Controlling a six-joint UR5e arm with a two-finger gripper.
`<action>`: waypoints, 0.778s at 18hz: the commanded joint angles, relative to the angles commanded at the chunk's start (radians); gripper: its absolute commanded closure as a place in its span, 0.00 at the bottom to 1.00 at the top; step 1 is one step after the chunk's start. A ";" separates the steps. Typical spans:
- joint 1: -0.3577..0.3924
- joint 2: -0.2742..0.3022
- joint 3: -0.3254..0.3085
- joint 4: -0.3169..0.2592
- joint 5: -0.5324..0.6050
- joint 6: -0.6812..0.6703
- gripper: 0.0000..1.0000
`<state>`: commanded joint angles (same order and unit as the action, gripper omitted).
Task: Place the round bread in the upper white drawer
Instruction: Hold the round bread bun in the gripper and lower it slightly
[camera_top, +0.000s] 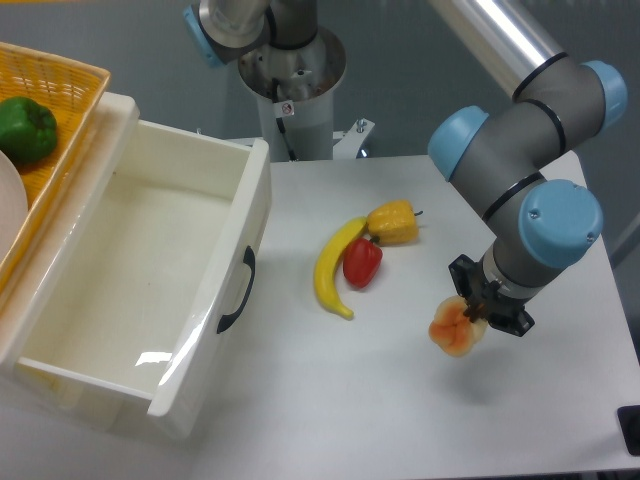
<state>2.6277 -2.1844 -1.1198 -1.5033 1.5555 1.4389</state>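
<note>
White tabletop (420, 400) underneath. Near right: gripper (480, 312) closed around the round bread (456, 328), lifted off the surface for carrying. Mid-table: banana (333, 266), red pepper (362, 261), yellow pepper (394, 222) clustered, untouched. Left: upper white drawer (215, 290) pulled open, ready to receive.

A banana (335, 266), a red pepper (362, 261) and a yellow pepper (394, 222) cluster mid-surface (330, 390); the red pepper touches the banana, with the yellow one at its 1 o'clock. At 10 o'clock, a yellow woven basket (70, 85) holds a green pepper (26, 129).
</note>
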 joint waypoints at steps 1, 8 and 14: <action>0.000 0.000 -0.002 0.000 0.000 0.000 1.00; -0.008 0.002 0.002 0.024 -0.064 -0.058 1.00; -0.017 0.057 -0.003 0.029 -0.199 -0.167 1.00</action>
<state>2.6108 -2.1278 -1.1229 -1.4742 1.3565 1.2720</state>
